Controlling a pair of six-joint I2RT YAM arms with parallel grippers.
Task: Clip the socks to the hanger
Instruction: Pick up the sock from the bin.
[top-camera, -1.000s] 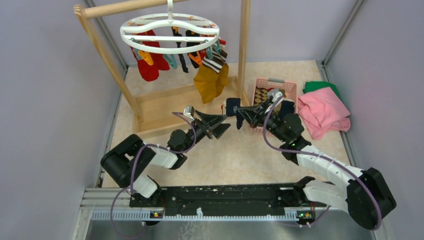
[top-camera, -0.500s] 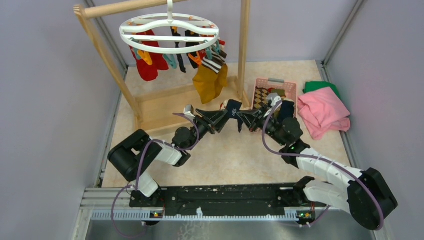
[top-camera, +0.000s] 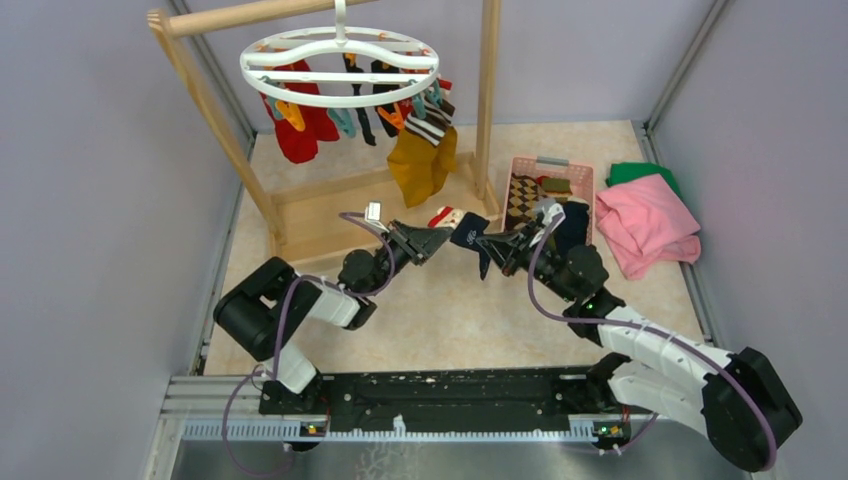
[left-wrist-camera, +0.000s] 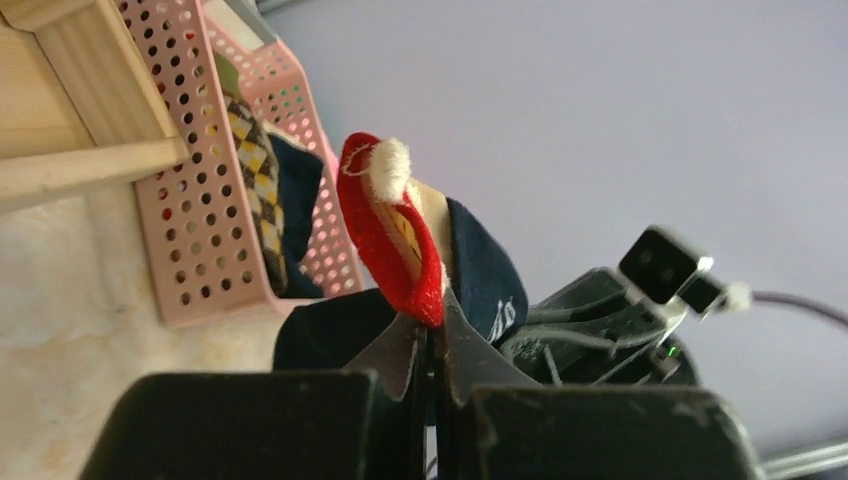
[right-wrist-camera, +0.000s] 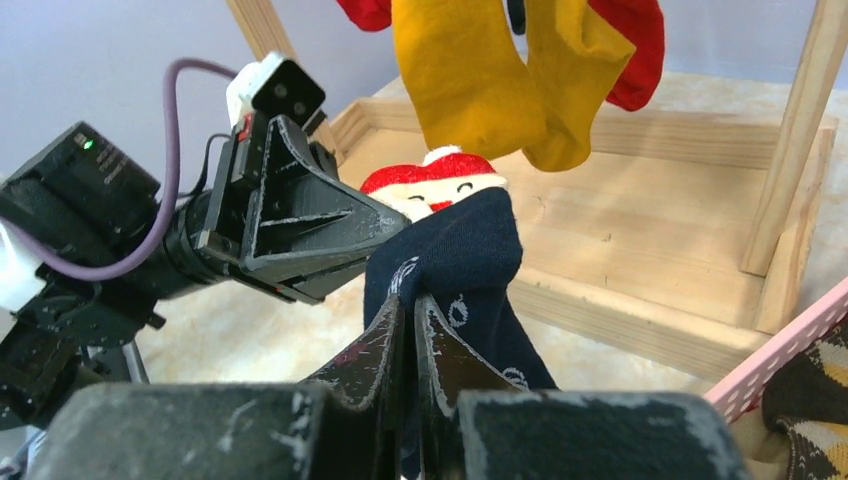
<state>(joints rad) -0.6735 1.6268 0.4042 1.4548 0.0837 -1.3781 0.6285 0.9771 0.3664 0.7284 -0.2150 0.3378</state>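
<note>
**Entry: sock in hand, with hazards**

- **Sock** (top-camera: 466, 232): navy, patterned, with a red Santa cuff. It is held in the air between the two arms, in front of the rack (top-camera: 488, 100) base, beside the basket (top-camera: 548, 163), and well below the hanger (top-camera: 340, 101).
- **Left gripper** (left-wrist-camera: 432, 325): jaws pressed together on the red cuff. It has only the cuff's lower edge.
- **Right gripper** (right-wrist-camera: 408, 310): jaws pressed together on a fold of the navy part. The rest of the sock hangs below the fold.
- **Hanger**: hooked on the rack's top bar. Several socks are clipped on already, including a mustard pair (top-camera: 420, 165) on the near side. From here I cannot tell which clips (top-camera: 292, 115) are free.

**Hazards, as judged**

1. Slip at the cuff. The left bite is thin, so the cuff may pull out if the arms draw apart or lift unevenly.
2. Drop. If the right jaws let go first, the whole sock hangs from that edge and may fall to the table.
3. Bunching. A cuff that is not stretched flat may go into a clip folded, or miss it.
4. Snag on the way up. The mustard pair and the rack post are near the likely path. A brush there could set the ring swinging and shake clipped socks loose.
</note>
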